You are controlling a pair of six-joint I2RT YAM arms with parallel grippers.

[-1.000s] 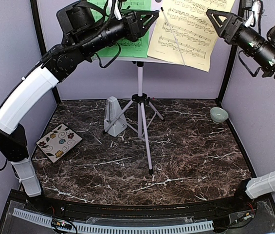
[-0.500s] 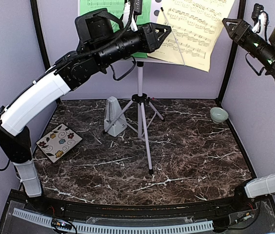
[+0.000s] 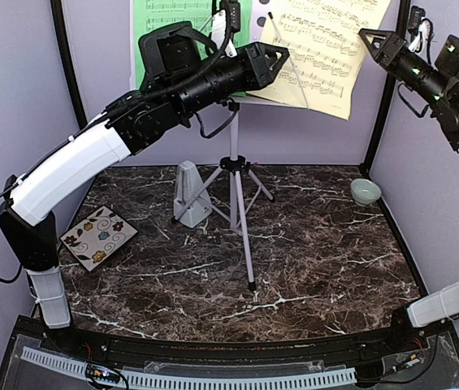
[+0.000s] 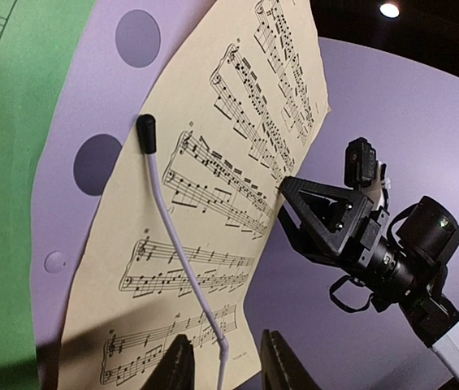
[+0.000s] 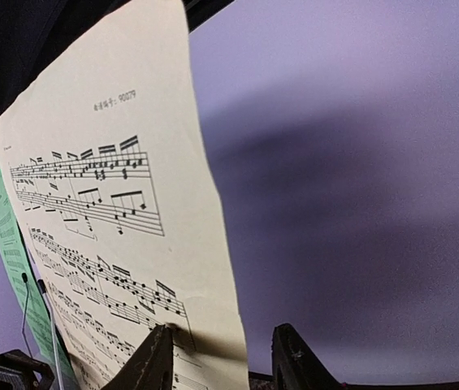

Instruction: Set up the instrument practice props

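Pale-yellow music sheet (image 3: 326,45) is seen resting tilted on the perforated desk (image 4: 91,89) of the white tripod music stand (image 3: 233,142). A green music sheet (image 3: 168,24) is placed beside it on the left, partly hidden by the left arm. A thin wire page holder (image 4: 172,236) with a black tip is laid across the yellow sheet.

The left gripper (image 3: 282,57) is held up at the desk's lower edge. Its jaws are partly parted, with the holder's lower end seen in the gap and nothing clamped. The right gripper (image 3: 365,37) is raised at the yellow sheet's right edge, which falls between its partly parted jaws; contact cannot be told.

The light-grey pyramid metronome (image 3: 188,193) is stood upright on the dark marble table (image 3: 318,252), just beside the tripod's left leg. A floral tile (image 3: 99,237) is seen near the left edge and a pale-green bowl (image 3: 365,192) at the far right.
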